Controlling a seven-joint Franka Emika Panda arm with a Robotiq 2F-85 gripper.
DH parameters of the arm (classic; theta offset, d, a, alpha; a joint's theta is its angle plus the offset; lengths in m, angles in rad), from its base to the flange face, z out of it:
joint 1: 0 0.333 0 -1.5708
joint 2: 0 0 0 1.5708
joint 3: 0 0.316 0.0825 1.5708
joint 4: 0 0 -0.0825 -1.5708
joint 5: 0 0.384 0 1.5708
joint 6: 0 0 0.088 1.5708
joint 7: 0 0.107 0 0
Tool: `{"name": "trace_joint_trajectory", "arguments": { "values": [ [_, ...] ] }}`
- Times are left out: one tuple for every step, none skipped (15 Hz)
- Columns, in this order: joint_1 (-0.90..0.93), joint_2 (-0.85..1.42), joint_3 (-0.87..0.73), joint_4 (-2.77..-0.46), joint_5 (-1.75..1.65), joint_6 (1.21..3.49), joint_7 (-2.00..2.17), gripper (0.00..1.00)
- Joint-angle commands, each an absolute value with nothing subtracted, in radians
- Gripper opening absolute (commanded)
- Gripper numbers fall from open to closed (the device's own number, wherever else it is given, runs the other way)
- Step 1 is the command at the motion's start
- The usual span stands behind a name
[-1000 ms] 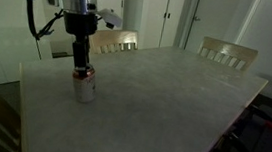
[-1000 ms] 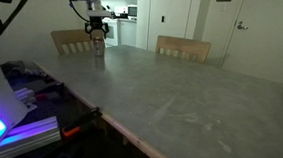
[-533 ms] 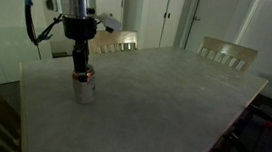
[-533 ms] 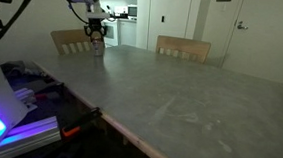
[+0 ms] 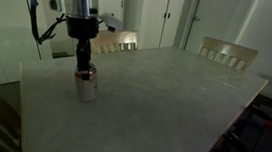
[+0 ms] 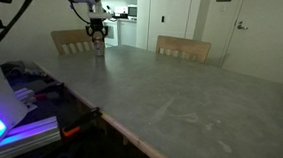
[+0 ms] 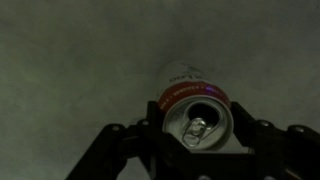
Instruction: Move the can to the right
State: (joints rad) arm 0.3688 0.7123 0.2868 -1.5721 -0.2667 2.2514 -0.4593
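Observation:
The can (image 5: 86, 84) stands upright on the grey table (image 5: 164, 99) near its far left corner; it has a silver body and a red band under the lid. In the wrist view the can (image 7: 197, 118) shows from above, its lid with an open mouth and pull tab. My gripper (image 7: 198, 130) comes down over it, one finger pressed on each side of the top. It is shut on the can. In the exterior view from the table's long side, the can (image 6: 100, 48) and gripper (image 6: 98, 38) look small at the far corner.
Two light wooden chairs (image 5: 227, 53) (image 5: 114, 42) stand behind the table. A doorway (image 6: 131, 13) opens at the back. A device lit blue and purple (image 6: 4, 115) sits close to the table's near edge. The table stretches wide to the right of the can.
The fingers have closed onto the can's top. The arm has lowered slightly in the exterior view; the can stands in about the same spot.

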Motion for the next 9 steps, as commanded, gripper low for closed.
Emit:
{"name": "trace_joint_trajectory", "arguments": {
  "values": [
    [0.318,0.682,0.286,-1.580,-0.253,2.224,-0.507,0.46],
    [0.305,0.678,0.281,-1.579,-0.253,2.222,-0.512,0.46],
    [0.287,0.672,0.277,-1.579,-0.251,2.219,-0.522,0.46],
    [0.272,0.666,0.271,-1.579,-0.252,2.215,-0.529,0.46],
    [0.254,0.659,0.265,-1.578,-0.252,2.210,-0.541,0.46],
    [0.237,0.653,0.260,-1.575,-0.251,2.202,-0.552,0.46],
    [0.220,0.650,0.251,-1.570,-0.254,2.195,-0.562,0.46],
    [0.200,0.647,0.242,-1.563,-0.254,2.188,-0.576,0.46],
    [0.179,0.645,0.231,-1.554,-0.253,2.180,-0.590,0.46]
  ]
}}
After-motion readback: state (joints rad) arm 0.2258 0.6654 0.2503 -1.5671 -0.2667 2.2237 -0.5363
